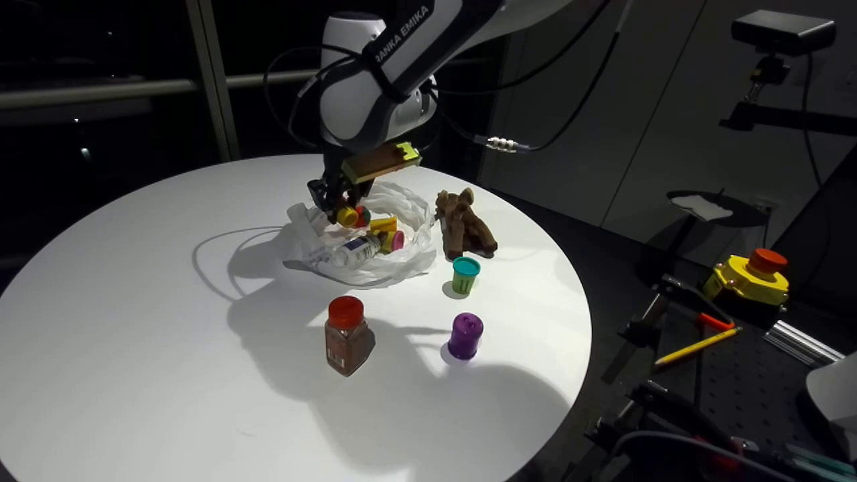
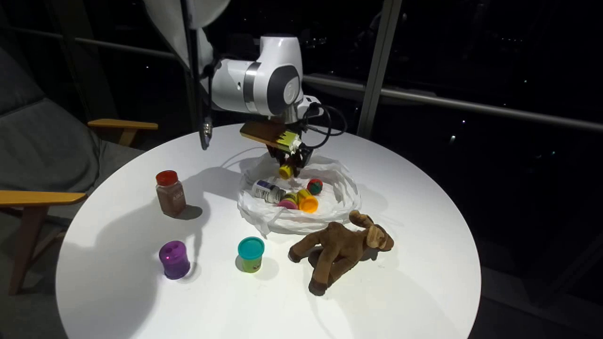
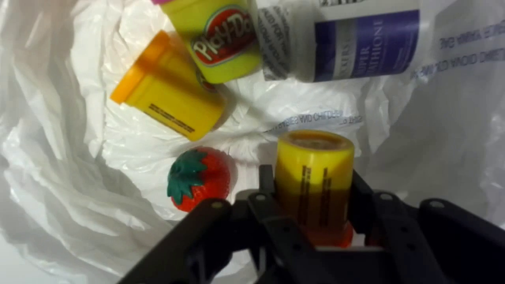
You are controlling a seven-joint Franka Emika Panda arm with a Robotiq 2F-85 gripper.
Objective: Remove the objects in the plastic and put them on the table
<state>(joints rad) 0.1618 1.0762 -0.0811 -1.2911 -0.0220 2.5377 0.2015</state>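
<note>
Pincer clasps a yellow tub over the bag. Near the pincer, in the bag, lies a strawberry; farther off, also inside, an orange-lidded tub, a pink-lidded tub and a bottle. Well apart from the pincer, on the table: jar, purple container, teal-lidded tub, plush toy.
</note>
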